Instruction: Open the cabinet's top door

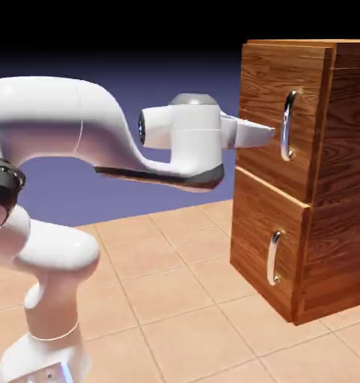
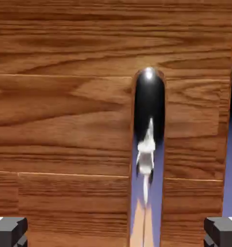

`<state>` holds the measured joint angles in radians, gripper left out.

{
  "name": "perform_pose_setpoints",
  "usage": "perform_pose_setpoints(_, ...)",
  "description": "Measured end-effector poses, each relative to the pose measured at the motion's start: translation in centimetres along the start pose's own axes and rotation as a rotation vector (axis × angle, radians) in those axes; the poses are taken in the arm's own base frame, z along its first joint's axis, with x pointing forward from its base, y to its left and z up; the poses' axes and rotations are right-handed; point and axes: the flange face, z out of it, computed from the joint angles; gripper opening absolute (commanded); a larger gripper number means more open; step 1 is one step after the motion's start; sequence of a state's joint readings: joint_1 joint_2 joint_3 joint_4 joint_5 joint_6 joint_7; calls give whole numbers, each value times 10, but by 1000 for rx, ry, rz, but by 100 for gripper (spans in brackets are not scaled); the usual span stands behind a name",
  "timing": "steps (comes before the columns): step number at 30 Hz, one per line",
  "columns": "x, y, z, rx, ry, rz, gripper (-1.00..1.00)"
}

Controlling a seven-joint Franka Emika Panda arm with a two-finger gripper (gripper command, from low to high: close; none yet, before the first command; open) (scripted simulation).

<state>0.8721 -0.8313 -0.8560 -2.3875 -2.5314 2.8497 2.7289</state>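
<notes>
The top door (image 1: 276,131) sits closed, flush with the front of the cabinet (image 1: 340,187), occupying the upper part of that front; its wood grain runs unbroken to the seam above the lower panel (image 1: 269,243); the door's long curved silver handle (image 1: 288,126) stands vertical near the door's right edge in the exterior view; in the hand view the same handle (image 2: 148,144) runs up the middle of the frame, its polished surface mirroring the white arm and the tiled floor; the door (image 2: 64,120) fills almost all of that view, with a sliver of blue-violet backdrop at the far right

The lower panel carries a shorter silver handle (image 1: 273,258), also vertical, and is likewise shut

The pincer (image 1: 266,133) is levelled horizontally at the top door, its tip just beside the long handle and at about the handle's mid-height; from the exterior view contact cannot be confirmed; in the hand view the two grey fingertips (image 2: 9,231) sit at the bottom corners, wide apart, with the handle centred between them and clear of both; the pincer is released, grasping nothing

The white arm (image 1: 78,135) rises from the lower left and reaches right toward the cabinet; the cabinet stands on the tan tiled floor (image 1: 182,299) at the scene's right
</notes>
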Motion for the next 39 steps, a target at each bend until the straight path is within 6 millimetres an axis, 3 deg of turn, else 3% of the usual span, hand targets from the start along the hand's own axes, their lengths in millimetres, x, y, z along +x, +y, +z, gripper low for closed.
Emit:
perform_pose_setpoints(5, 6, 14, 10, 47, 28, 16, 0)
perform_pose_setpoints(10, 7, 12, 59, 47, 27, 16, 0)
perform_pose_setpoints(11, 7, 12, 60, 47, 28, 16, -100)
perform_pose_setpoints(13, 7, 12, 60, 47, 28, 16, -100)
perform_pose_setpoints(28, -28, -20, -5, -144, 216, 21, -100)
perform_pose_setpoints(39, -53, -43, -36, -254, 323, 25, -100)
